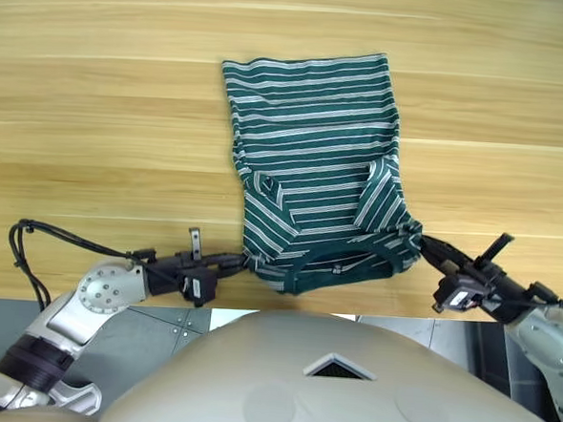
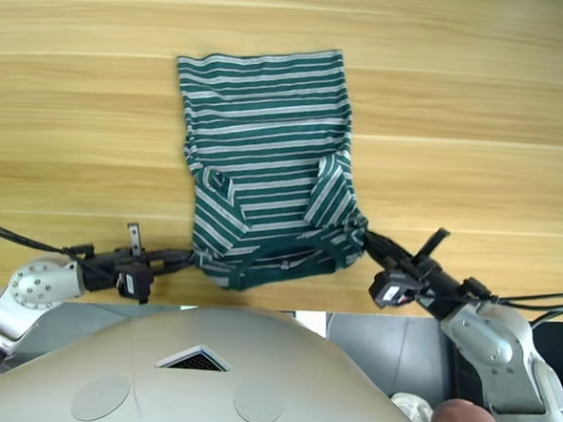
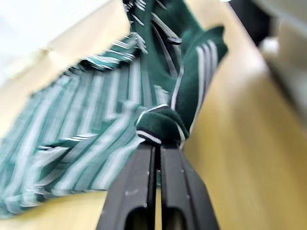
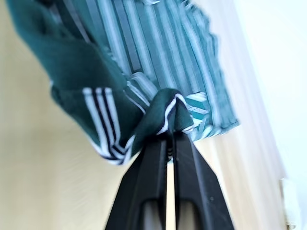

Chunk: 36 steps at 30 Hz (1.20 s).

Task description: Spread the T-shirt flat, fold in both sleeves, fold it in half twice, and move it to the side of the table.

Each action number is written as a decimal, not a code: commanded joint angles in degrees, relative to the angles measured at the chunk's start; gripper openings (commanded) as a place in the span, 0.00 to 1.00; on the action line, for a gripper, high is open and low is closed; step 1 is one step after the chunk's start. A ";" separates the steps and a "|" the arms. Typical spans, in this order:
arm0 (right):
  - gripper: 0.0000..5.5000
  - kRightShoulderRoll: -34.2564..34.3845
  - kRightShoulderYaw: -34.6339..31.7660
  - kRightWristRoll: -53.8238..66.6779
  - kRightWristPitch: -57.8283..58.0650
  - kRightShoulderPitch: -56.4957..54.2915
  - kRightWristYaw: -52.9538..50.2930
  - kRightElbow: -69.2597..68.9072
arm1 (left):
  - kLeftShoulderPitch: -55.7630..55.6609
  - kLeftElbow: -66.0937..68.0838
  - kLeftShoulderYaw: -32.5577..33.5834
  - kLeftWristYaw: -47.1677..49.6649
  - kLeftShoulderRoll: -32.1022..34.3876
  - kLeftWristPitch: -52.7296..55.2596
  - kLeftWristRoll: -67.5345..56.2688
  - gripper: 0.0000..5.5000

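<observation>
A dark green T-shirt (image 1: 313,165) with white stripes lies on the wooden table (image 1: 96,114), both sleeves folded in over its body. Its collar end is nearest me at the table's front edge, its hem at the far end. My left gripper (image 1: 244,260) is shut on the near left corner of the T-shirt (image 3: 158,125). My right gripper (image 1: 421,241) is shut on the near right corner, where the cloth (image 4: 168,112) bunches between the fingers. Both near corners are slightly raised and pulled taut between the two grippers.
Bare wood stretches wide on both sides of the shirt and beyond its far hem. The table's front edge (image 1: 94,300) runs just under both grippers. A black cable (image 1: 30,253) loops beside my left arm.
</observation>
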 commanded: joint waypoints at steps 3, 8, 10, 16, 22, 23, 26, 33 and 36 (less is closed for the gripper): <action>0.01 4.46 6.61 1.35 2.38 -21.83 0.89 6.37 | -11.62 5.18 4.31 5.84 -11.31 4.34 -2.42 0.00; 0.01 9.50 12.72 -1.12 1.04 -38.86 0.19 20.20 | -20.07 13.83 7.18 9.34 -16.89 6.64 -0.52 0.00; 0.01 12.07 14.31 -3.15 0.93 -46.34 -1.67 27.00 | -24.73 18.63 8.59 10.78 -18.69 7.55 0.17 0.00; 0.01 17.56 16.75 -8.94 1.74 -61.60 -9.69 44.91 | -36.46 35.82 9.89 14.76 -22.68 4.92 4.27 0.00; 0.01 21.74 19.71 -13.42 1.14 -75.33 -19.04 64.86 | -47.12 52.66 10.30 17.53 -26.59 0.46 6.10 0.00; 0.01 22.31 20.31 -14.11 1.03 -77.01 -20.49 67.77 | -48.69 55.40 10.15 18.42 -26.99 -0.11 7.01 0.00; 0.01 24.28 22.33 -16.12 1.23 -81.40 -24.54 76.12 | -52.86 63.25 10.02 20.85 -28.23 -1.39 9.16 0.00; 0.06 28.18 26.39 -19.16 3.71 -86.96 -30.02 87.02 | -57.14 74.85 10.51 23.03 -29.82 -0.20 11.39 0.06; 0.14 29.60 27.51 -19.84 5.90 -88.73 -31.50 89.65 | -57.15 77.06 11.16 22.81 -30.33 0.80 10.83 0.13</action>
